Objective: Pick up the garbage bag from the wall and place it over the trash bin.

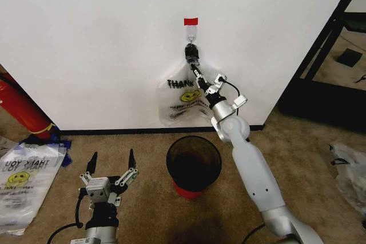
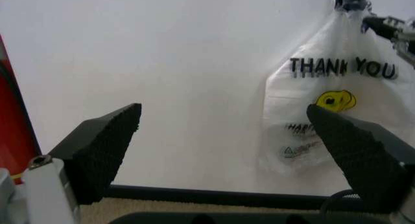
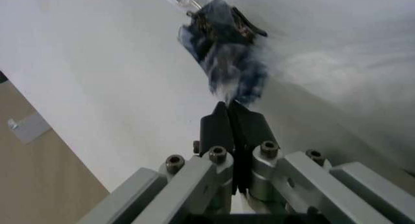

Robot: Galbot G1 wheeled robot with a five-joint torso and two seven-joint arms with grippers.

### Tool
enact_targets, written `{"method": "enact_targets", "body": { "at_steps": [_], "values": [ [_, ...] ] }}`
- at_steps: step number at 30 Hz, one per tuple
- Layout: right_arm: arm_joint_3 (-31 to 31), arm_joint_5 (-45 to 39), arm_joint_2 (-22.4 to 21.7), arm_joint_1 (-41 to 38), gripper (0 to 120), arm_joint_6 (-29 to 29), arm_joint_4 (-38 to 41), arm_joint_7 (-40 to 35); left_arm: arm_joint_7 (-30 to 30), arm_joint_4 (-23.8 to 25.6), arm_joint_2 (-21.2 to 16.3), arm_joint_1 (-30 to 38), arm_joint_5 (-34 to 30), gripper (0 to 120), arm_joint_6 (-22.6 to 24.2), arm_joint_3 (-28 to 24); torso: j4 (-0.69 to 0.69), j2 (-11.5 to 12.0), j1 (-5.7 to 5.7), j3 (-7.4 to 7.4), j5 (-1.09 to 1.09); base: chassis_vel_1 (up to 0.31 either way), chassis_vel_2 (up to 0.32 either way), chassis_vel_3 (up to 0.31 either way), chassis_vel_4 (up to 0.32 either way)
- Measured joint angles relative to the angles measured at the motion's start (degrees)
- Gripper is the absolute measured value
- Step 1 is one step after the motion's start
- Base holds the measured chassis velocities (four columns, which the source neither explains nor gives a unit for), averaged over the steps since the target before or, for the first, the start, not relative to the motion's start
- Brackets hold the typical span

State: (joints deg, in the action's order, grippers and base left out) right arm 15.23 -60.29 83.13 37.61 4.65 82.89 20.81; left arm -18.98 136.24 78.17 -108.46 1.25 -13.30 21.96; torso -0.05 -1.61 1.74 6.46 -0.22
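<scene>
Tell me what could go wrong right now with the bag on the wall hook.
The right gripper is shut on the garbage bag just below the hook; pulling outward rather than up might tear the bunched handles. The bag could also swing past the trash bin once freed.

garbage bag (image 2: 324, 102) — "THANK YOU" | smaller print — perhaps "HAPPY"

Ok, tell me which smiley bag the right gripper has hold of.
The garbage bag hanging from the wall's hook, pinched by the right gripper; the other bag lies flat on the carpet.
</scene>
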Motion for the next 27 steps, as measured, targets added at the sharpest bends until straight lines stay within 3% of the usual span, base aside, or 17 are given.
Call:
{"method": "enact_targets", "body": {
  "at_steps": [27],
  "values": [
    [1.44, 6.30, -3.71, 18.39, 0, -0.13, 14.57, 1.21, -0.51, -0.27, -1.26, 0.83, 0.06, 100, -0.90, -2.65, 0.00, 0.00, 0.00, 0.00, 0.00, 0.000, 0.000, 0.000, 0.000]
  ]
}}
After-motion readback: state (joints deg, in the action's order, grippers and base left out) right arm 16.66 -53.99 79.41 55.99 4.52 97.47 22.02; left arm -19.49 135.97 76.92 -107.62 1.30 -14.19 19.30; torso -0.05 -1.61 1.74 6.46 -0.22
